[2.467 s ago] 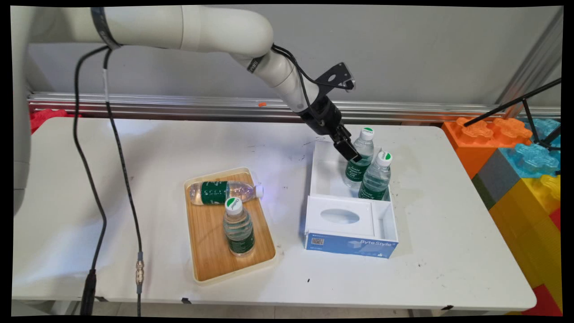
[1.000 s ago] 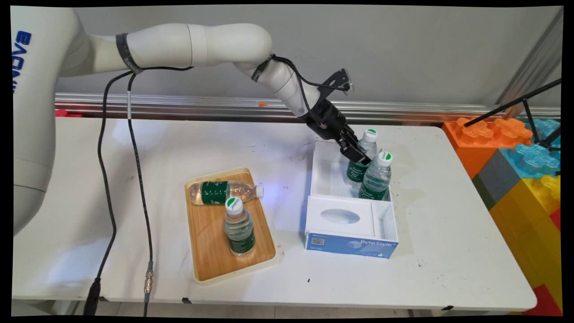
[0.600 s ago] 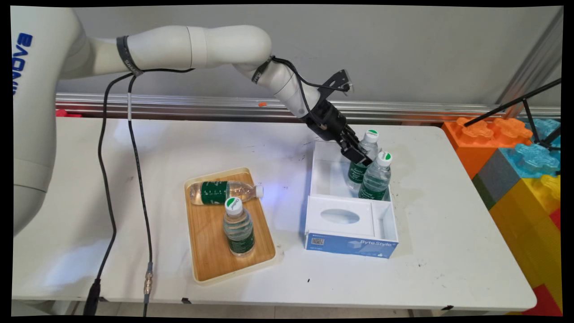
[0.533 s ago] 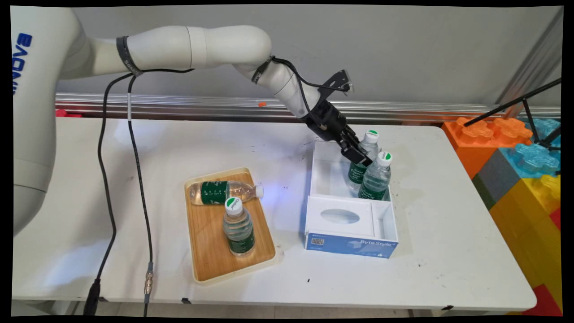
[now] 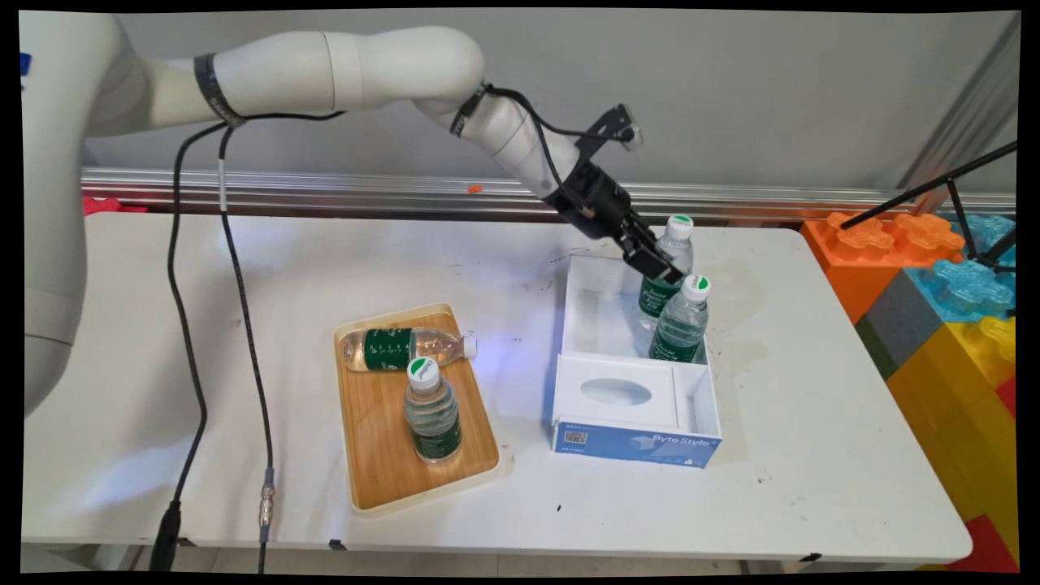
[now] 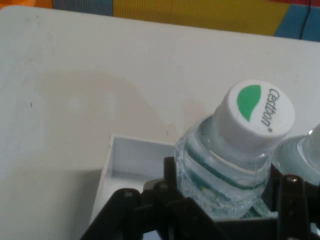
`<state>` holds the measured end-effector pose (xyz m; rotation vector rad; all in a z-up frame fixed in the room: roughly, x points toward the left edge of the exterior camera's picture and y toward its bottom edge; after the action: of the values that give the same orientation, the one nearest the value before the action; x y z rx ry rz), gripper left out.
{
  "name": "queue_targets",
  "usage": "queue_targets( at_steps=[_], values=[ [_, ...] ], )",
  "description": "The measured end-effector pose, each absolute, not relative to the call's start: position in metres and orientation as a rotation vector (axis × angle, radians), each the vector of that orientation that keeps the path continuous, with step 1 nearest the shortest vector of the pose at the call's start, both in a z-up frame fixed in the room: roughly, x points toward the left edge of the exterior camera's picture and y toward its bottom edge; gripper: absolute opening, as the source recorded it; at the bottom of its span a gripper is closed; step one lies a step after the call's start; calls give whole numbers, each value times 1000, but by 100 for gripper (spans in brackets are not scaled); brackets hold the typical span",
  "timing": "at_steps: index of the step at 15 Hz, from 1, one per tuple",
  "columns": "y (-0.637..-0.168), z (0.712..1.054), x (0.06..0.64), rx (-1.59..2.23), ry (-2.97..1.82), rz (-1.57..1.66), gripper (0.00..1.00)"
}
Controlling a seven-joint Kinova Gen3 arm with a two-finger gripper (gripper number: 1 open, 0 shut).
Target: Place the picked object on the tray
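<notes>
My gripper (image 5: 655, 265) is shut on the far water bottle (image 5: 668, 280), a clear one with a green label and a white cap, and holds it tilted above the far end of the white box (image 5: 587, 302). A second such bottle (image 5: 681, 321) stands upright in the box just in front of it. In the hand view the held bottle (image 6: 225, 170) sits between my fingers (image 6: 169, 172), its cap (image 6: 257, 114) pointing up and right. The other bottle (image 6: 306, 156) shows at the right edge. The box's corner (image 6: 122, 160) lies below.
A wooden tray (image 5: 382, 463) left of the box carries one bottle lying down (image 5: 400, 348) and one upright (image 5: 432, 410). The box's near part has a white lid with an oval hole (image 5: 616, 392) and a blue front. Big coloured blocks (image 5: 942, 301) stand at the table's right end.
The gripper has taken hold of the far bottle in the box, tipped it to the right, and raised it a little. The other bottles have not moved.
</notes>
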<state>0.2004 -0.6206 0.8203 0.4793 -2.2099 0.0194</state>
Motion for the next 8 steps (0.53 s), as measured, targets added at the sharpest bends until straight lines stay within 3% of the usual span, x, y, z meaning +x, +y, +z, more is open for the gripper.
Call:
queue_targets(
  at_steps=[8],
  values=[
    [-609, 869, 222, 578, -2188, 57, 0]
  ],
)
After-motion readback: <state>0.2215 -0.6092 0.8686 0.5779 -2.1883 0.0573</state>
